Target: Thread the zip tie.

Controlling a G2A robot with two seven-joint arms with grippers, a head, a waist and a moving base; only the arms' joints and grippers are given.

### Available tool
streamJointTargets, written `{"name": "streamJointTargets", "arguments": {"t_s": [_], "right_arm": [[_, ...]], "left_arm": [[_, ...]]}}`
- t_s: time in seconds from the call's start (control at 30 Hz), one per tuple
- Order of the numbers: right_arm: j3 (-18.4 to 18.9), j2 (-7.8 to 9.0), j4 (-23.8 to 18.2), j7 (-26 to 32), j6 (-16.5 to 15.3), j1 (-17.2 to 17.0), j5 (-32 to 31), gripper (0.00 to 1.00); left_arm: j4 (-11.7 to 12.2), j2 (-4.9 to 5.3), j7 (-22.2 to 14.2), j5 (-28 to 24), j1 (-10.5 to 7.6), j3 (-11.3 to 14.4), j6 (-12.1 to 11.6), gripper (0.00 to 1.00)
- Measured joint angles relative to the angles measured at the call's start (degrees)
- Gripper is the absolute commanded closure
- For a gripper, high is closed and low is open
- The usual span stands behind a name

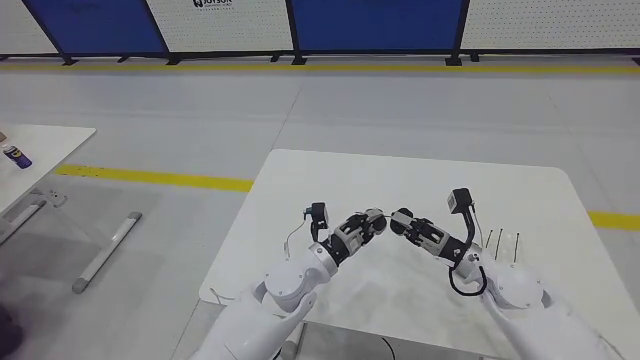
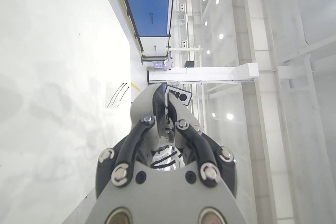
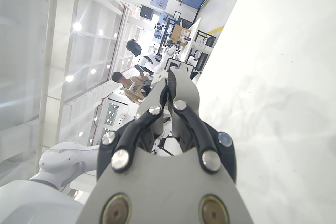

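White table (image 1: 330, 175), matt and plain, with the two claws meeting tip to tip near its centre in the top view. The left gripper (image 1: 379, 221) points toward 2 o'clock from its arm and the right gripper (image 1: 399, 218) toward 10 o'clock, their tips just beside each other.

In the left wrist view the left gripper (image 2: 164, 97) has its fingers pressed together, dark ribbed pads face to face, a narrow closed pinch. The right gripper (image 3: 170, 78) looks the same in its own view, pads closed against each other beside the table (image 3: 275, 51). Whether either claw pinches a tie between its pads I cannot tell.

The zip ties (image 1: 503, 242) — thin dark strips with small heads — lie flat side by side on the table at about 3 o'clock from the claws, close to the right arm's wrist and apart from both sets of fingers. The left wrist view shows these zip ties (image 2: 118, 94) on the table (image 2: 52, 25) too, beyond the closed fingers.
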Motion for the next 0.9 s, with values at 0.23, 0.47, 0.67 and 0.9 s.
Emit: {"name": "streamJointTargets", "arguments": {"t_s": [0.23, 0.47, 0.67, 0.9], "right_arm": [[0.0, 0.0, 0.0, 0.0, 0.0, 0.0, 0.0, 1.0], [0.0, 0.0, 0.0, 0.0, 0.0, 0.0, 0.0, 1.0], [0.0, 0.0, 0.0, 0.0, 0.0, 0.0, 0.0, 1.0], [0.14, -0.06, -0.64, -0.47, 0.59, -0.4, -0.56, 0.58]], "left_arm": [[-0.1, 0.02, -0.42, 0.07, 0.17, -0.22, 0.04, 1.0], [0.47, -0.02, -0.71, 0.52, -0.05, -0.15, 0.17, 1.0], [0.8, -0.1, -0.68, 0.43, -0.19, -0.1, -0.03, 1.0], [0.59, -0.1, -1.17, 0.52, -0.22, -0.21, 0.12, 1.0]]}}
